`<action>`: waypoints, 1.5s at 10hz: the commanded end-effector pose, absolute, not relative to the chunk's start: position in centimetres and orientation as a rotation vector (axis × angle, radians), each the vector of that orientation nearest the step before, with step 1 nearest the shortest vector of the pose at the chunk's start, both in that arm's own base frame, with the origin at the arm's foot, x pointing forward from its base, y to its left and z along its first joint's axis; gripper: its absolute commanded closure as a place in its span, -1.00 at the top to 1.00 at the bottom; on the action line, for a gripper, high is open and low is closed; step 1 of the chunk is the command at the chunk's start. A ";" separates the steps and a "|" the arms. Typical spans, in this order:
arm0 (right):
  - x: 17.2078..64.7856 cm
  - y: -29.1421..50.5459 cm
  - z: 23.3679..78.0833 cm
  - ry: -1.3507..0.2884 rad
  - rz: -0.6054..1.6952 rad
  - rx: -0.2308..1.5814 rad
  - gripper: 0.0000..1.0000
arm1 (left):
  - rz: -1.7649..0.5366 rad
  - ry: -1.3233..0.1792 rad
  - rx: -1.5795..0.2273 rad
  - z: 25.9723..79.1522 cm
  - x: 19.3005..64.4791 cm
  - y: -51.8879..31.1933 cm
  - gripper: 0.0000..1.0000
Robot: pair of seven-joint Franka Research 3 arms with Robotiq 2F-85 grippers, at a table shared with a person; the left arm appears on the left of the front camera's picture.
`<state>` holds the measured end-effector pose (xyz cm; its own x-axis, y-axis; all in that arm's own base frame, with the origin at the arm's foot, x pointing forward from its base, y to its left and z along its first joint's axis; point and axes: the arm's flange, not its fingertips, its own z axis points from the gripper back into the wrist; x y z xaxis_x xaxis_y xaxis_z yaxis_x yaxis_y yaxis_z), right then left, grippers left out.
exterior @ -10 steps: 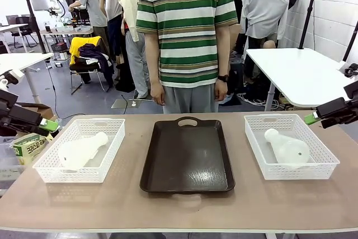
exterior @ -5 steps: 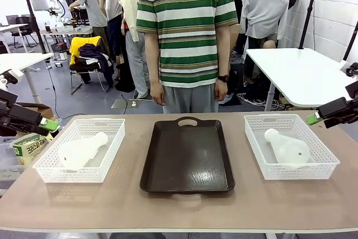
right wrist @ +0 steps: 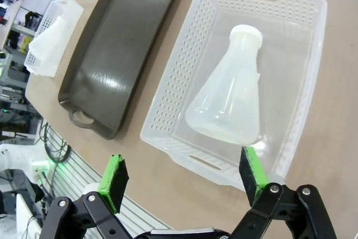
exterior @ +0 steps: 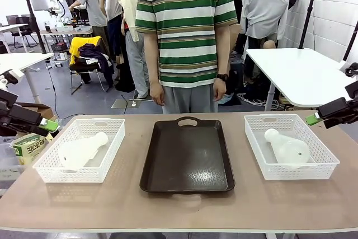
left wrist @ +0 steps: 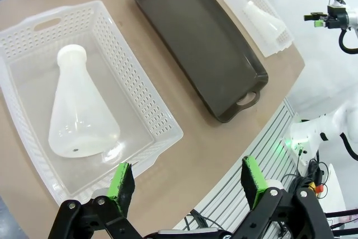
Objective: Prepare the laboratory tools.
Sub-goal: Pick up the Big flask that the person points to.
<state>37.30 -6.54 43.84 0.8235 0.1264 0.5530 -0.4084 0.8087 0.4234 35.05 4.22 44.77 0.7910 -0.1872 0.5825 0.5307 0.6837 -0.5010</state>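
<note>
Two frosted-white conical flasks lie on their sides, one per white mesh basket. The left flask (exterior: 81, 150) (left wrist: 78, 116) rests in the left basket (exterior: 70, 173) (left wrist: 162, 113), neck toward the person. The right flask (exterior: 288, 148) (right wrist: 232, 102) lies in the right basket (exterior: 302, 170) (right wrist: 179, 82). My left gripper (exterior: 47, 124) (left wrist: 187, 180) hovers open off the table's left edge, above and short of its basket. Near the right edge my right gripper (exterior: 312, 118) (right wrist: 182, 174) hangs open, closer to its own basket. Neither holds anything.
A dark brown handled tray (exterior: 187, 155) (left wrist: 207, 48) (right wrist: 120, 48) lies bare in the table's middle between the baskets. A person in a striped shirt (exterior: 187, 32) stands at the far side, hands down. A green-and-white box (exterior: 25, 146) sits beyond the left table edge.
The right gripper has drawn back very slightly toward the right edge. Flasks, baskets, tray and left gripper are as before.
</note>
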 end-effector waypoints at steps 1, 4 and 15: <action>37.5 -6.5 43.6 -0.539 0.300 0.581 1.00 | -0.432 -0.531 -0.727 44.6 35.2 4.3 1.00; 37.5 -6.5 43.6 -0.539 0.300 0.581 1.00 | -0.432 -0.531 -0.727 44.6 35.2 4.3 1.00; 37.5 -6.5 43.6 -0.539 0.300 0.581 1.00 | -0.432 -0.531 -0.727 44.6 35.2 4.3 1.00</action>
